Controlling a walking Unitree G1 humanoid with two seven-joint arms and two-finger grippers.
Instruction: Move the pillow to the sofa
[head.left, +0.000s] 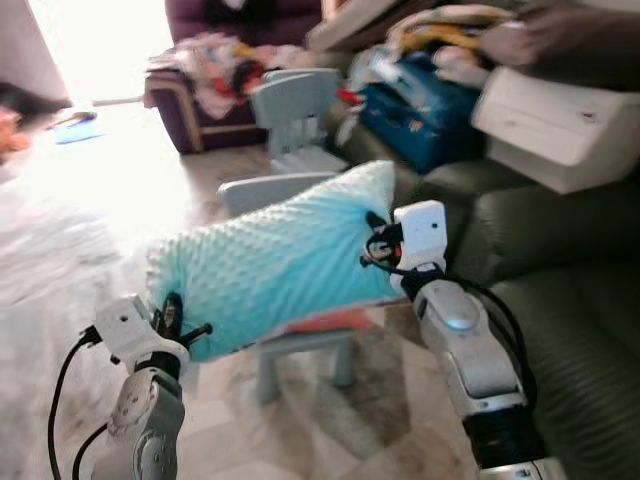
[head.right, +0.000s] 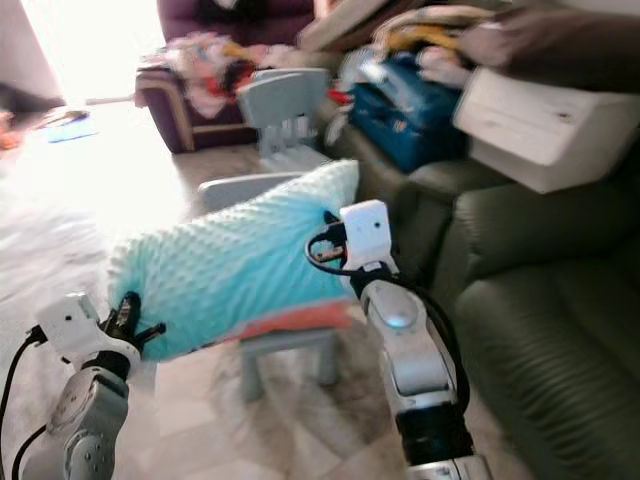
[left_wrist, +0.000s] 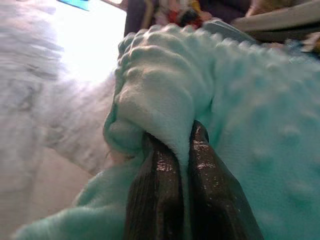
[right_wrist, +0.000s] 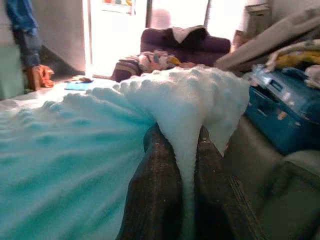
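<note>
A light teal, bumpy-textured pillow (head.left: 270, 260) hangs in the air between my two arms, above a small grey-blue chair (head.left: 300, 345). My left gripper (head.left: 175, 320) is shut on the pillow's lower left corner; the wrist view shows its fingers (left_wrist: 160, 190) pinching a fold of the fabric (left_wrist: 160, 105). My right gripper (head.left: 372, 245) is shut on the pillow's right edge, with its fingers (right_wrist: 165, 185) squeezing a ridge of fabric (right_wrist: 185, 105). The dark green sofa (head.left: 560, 300) lies to the right of my right arm.
A white box (head.left: 560, 125) and a blue suitcase (head.left: 420, 110) sit piled on the sofa's far end with clothes. A second small chair (head.left: 300, 115) stands behind. A purple armchair (head.left: 215, 60) heaped with laundry is at the back. The pale floor (head.left: 70, 230) is bright at left.
</note>
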